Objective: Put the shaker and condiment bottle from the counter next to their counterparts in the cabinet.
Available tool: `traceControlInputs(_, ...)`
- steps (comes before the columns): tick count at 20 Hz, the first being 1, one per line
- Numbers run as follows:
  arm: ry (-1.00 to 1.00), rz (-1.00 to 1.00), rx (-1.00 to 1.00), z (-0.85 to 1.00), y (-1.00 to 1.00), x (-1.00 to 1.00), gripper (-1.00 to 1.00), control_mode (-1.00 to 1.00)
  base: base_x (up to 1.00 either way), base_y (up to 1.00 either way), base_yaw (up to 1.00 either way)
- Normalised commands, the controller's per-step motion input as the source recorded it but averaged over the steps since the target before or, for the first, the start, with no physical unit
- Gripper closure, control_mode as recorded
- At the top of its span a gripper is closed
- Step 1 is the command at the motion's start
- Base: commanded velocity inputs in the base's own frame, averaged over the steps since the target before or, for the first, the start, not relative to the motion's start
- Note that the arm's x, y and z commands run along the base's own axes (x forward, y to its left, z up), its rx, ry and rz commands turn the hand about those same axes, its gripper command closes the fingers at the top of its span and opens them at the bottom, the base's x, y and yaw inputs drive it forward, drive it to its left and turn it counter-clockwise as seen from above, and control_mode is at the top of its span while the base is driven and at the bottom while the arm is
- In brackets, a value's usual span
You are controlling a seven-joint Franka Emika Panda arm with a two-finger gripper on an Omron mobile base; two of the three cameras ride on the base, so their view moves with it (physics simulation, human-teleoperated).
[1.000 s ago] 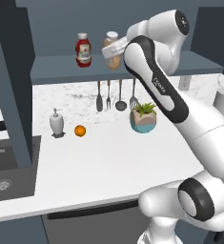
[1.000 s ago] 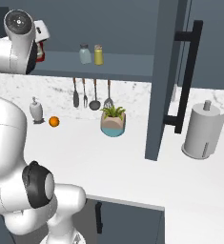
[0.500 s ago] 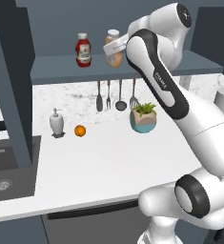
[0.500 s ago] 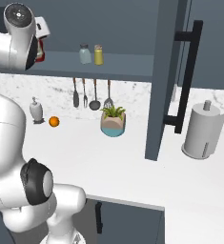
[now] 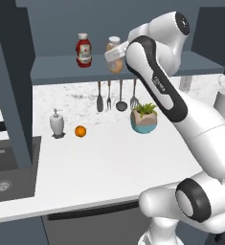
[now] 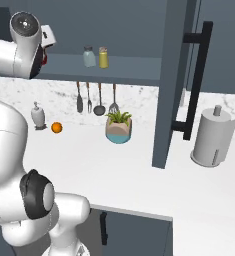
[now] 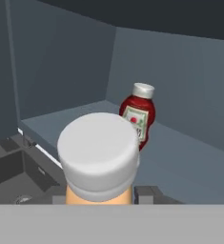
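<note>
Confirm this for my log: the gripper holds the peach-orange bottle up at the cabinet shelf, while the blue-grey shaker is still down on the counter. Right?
Not quite. The shaker already stands on the cabinet shelf beside the yellow shaker, as the right base view shows. The gripper does hold the condiment bottle there.

My peach-orange condiment bottle (image 7: 99,157) wears a whitish cap — beyond it, a red ketchup bottle (image 7: 138,116), white-capped, in the blue-grey cabinet (image 7: 61,71).

The bottle (image 7: 99,159) sits between the gripper's fingertips in the hand view, and its body is cut off below. The arm covers the ketchup (image 6: 43,59) in the right base view.
</note>
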Motion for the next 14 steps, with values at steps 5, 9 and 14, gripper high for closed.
traceControlInputs(5, 0.04, 0.0, 0.01, 0.0, -0.23, 0.5, 1.0, -1.0, 0.0, 0.0, 0.0)
traceControlInputs(9, 0.1, 0.0, 0.05, 0.0, -0.1, 0.59, 1.0, -1.0, 0.0, 0.0, 0.0)
traceControlInputs(14, 0.19, 0.0, 0.09, -0.04, 0.0, 0.5, 1.0, -1.0, 0.0, 0.0, 0.0)
